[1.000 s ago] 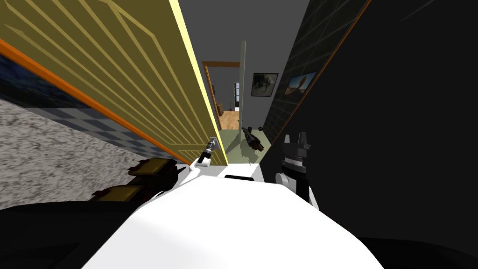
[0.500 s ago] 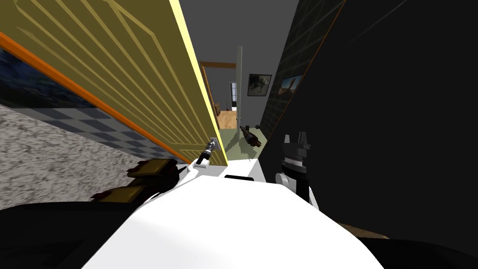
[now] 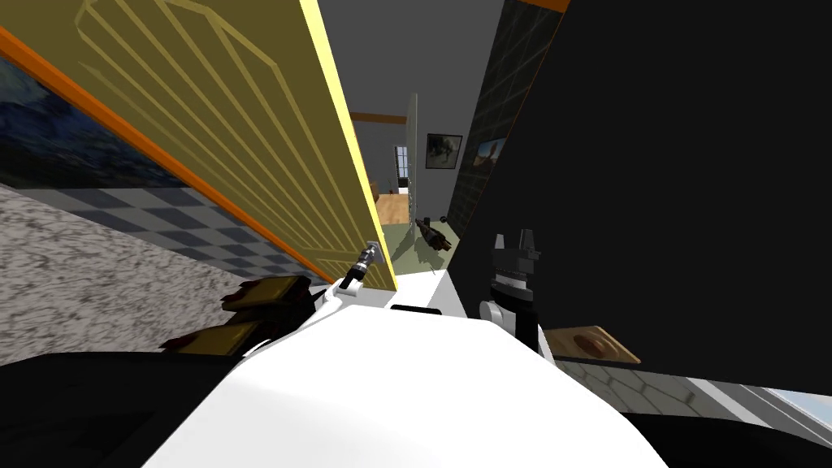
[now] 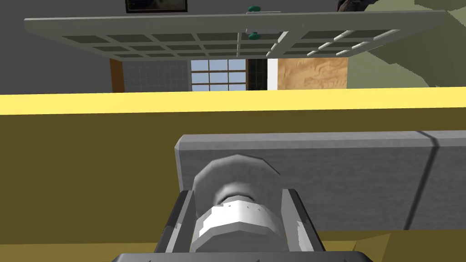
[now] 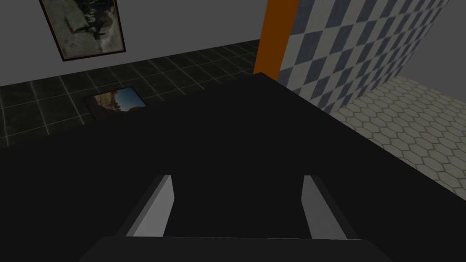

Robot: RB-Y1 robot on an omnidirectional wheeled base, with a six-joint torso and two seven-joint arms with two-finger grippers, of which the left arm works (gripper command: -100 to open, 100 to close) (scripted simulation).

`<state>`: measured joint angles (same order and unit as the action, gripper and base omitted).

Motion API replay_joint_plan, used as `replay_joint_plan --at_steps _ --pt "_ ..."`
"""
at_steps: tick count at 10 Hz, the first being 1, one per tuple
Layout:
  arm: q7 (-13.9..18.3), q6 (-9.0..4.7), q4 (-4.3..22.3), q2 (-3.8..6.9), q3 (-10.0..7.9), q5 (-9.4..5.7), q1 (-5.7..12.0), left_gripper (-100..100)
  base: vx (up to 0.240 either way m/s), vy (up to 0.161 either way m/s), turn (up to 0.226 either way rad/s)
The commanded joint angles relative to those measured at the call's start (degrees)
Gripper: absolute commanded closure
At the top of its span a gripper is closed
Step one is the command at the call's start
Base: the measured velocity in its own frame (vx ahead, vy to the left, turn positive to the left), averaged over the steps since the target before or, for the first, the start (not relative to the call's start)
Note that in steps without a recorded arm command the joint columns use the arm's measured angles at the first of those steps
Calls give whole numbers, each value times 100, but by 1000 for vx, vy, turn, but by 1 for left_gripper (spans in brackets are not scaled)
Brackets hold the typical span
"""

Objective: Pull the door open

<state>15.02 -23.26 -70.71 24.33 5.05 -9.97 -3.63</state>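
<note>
A yellow panelled door (image 3: 244,138) stands swung out on my left, its pale free edge (image 3: 349,154) toward the hallway. In the left wrist view my left gripper (image 4: 239,214) is shut on the grey round door knob (image 4: 234,200), which sits on a grey plate (image 4: 318,182) against the yellow door face (image 4: 82,173). The head view shows that gripper (image 3: 367,258) small at the door's free edge. My right gripper (image 3: 515,242) hangs open on the right beside a black wall, its fingers (image 5: 157,211) apart with nothing between them.
An orange door frame (image 3: 146,146) and checkered wall lie left of the door. A black wall (image 3: 691,179) stands close on my right. Ahead, a narrow hallway holds a grey open door (image 3: 414,162), a dark object (image 3: 435,236) on the green floor, and wall pictures.
The yellow door has swung further toward me and the whole view has turned; a tan object and pale tiled floor have come into view at the lower right. My left gripper stays on the knob.
</note>
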Motion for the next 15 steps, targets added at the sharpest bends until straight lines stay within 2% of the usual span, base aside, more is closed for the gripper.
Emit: replay_joint_plan --at_steps 1,2,3,7,8,9,10,15 --pt "86 -87 -66 125 79 -12 -90 100 -169 31 -88" --pt "113 -115 -87 165 104 -16 -118 100 -207 69 -123" --pt "206 -208 -158 299 189 -29 -214 100 -215 102 -151" --pt "454 -460 -349 659 418 -63 -473 100 -217 123 -143" --pt "496 -503 -382 721 456 -69 -517 100 -197 74 -82" --pt "455 -466 -374 660 455 -57 -501 100 -91 22 -15" --pt "558 -625 -397 817 546 -70 -625 100 -171 53 -144" --pt "821 -1086 -482 1263 747 -117 -915 100 -232 109 -146"
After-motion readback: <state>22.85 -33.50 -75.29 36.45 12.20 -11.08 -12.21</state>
